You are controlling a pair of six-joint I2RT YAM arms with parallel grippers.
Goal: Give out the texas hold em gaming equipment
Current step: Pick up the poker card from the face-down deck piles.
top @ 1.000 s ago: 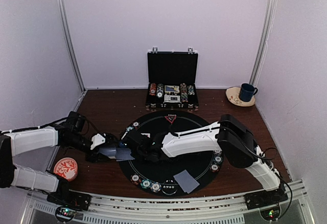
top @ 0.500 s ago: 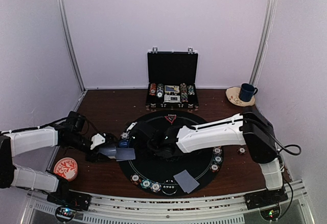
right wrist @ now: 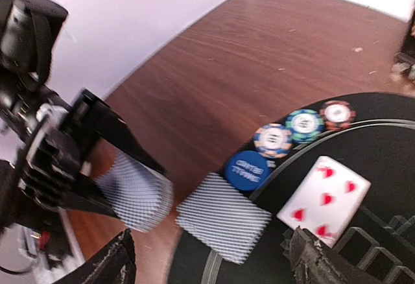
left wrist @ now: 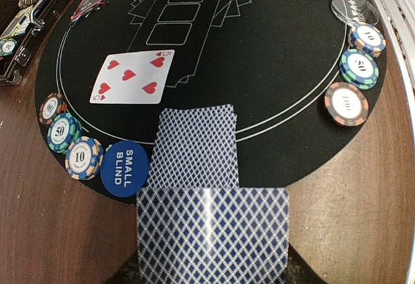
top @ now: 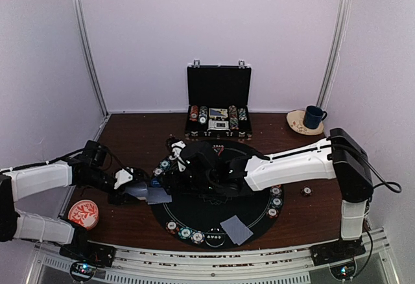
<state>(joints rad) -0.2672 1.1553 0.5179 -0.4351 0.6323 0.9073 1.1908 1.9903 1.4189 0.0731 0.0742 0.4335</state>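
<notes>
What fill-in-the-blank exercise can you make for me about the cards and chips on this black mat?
1. The face-up card on the black mat is the five of ____.
2. The blue disc reads SMALL ____.
3. The chip next to the blue disc shows the number ____.
Missing words: hearts; BLIND; 10

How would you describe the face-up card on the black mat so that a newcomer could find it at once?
Start at the round black mat in the middle of the table. At its edge toward the left arm, just inward of the blue SMALL BLIND disc, lies the five of hearts. It is the only card face up; the cards near it show blue crosshatched backs.
</notes>
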